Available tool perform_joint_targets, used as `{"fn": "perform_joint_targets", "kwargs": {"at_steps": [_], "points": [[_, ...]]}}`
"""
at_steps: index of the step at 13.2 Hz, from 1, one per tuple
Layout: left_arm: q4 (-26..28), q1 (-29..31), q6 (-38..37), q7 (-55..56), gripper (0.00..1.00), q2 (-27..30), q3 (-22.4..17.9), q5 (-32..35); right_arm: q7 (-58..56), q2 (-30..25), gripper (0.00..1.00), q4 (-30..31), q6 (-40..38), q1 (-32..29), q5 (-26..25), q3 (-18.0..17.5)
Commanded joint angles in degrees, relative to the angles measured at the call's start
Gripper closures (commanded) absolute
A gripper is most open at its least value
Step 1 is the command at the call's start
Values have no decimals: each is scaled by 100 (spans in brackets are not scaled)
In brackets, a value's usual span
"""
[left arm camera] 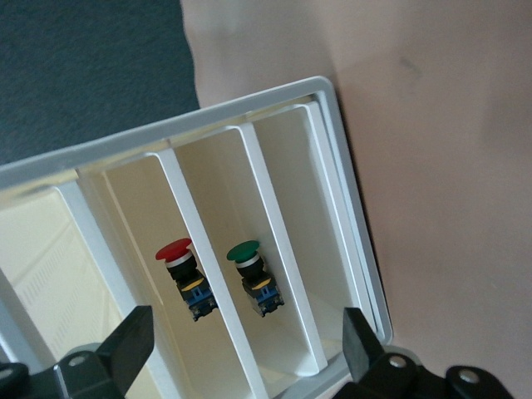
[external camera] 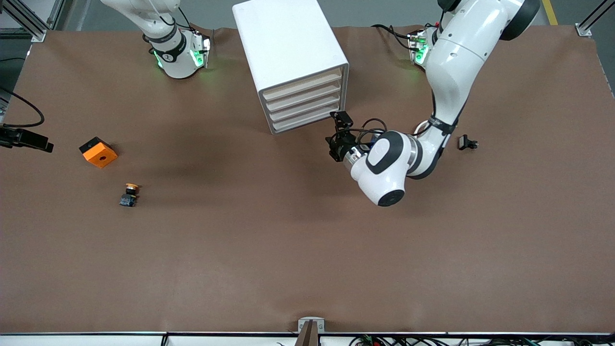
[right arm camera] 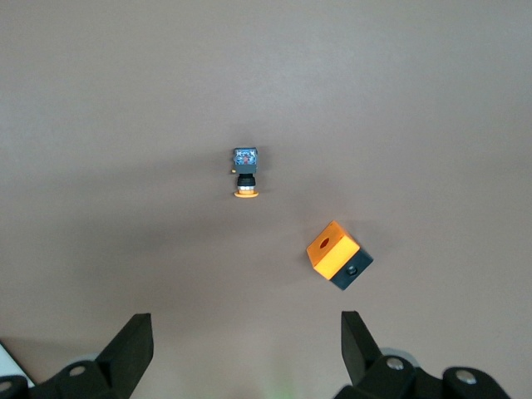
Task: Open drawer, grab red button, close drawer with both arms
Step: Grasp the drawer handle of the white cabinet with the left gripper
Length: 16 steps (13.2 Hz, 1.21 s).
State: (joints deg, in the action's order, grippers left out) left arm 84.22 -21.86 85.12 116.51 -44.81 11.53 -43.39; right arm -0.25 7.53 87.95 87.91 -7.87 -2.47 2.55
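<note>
The white drawer cabinet (external camera: pixel 293 57) stands at the table's middle near the robots' bases, and its stacked drawers (external camera: pixel 307 103) sit flush in the front view. My left gripper (external camera: pixel 332 144) is in front of the drawers, open and empty. In the left wrist view the gripper (left arm camera: pixel 243 349) looks into the cabinet's (left arm camera: pixel 274 241) white compartments. The red-capped button (left arm camera: pixel 184 274) lies in one compartment. A green-capped button (left arm camera: pixel 253 274) lies in the neighbouring one. My right gripper (right arm camera: pixel 245 349) is open and empty, high over the table, at the left edge of the front view.
An orange-yellow-capped button (external camera: pixel 129 194) lies on the table toward the right arm's end and shows in the right wrist view (right arm camera: pixel 244 172). An orange box (external camera: pixel 98 152) sits beside it (right arm camera: pixel 338 256). A small black part (external camera: pixel 467 142) lies toward the left arm's end.
</note>
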Motion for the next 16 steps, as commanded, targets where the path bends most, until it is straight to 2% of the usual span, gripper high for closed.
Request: {"fn": "perform_joint_targets", "kwargs": {"at_steps": [1,3,4,6,7,9,11,14,16], "points": [[-151,-90,-197,258,0,-247,-1,-144,666,-15,0,-112,-152,75,-43,-62],[-99,-160,-355,354,0,-352,7,-144,676,-6,0,-138,-151,101,-104,-62],[-90,-213,-495,390,7,-396,7,-153,832,-6,0,-129,-169,127,-104,-62],[-29,-301,-733,399,34,-449,16,-319,1656,-15,0,-94,-256,215,-43,-79],[33,-327,-786,399,40,-449,16,-337,1965,-15,0,-94,-318,337,-25,-80],[121,-406,-909,399,43,-441,25,-346,2484,-24,0,-94,-380,487,-25,-80],[200,-450,-918,399,51,-441,25,-346,2941,-32,0,-94,-441,637,45,-80],[437,-521,-945,399,52,-414,182,-346,3995,-32,0,-77,-468,865,300,-80],[490,-530,-953,399,57,-414,271,-355,4383,-41,0,-77,-468,1050,326,-80]]}}
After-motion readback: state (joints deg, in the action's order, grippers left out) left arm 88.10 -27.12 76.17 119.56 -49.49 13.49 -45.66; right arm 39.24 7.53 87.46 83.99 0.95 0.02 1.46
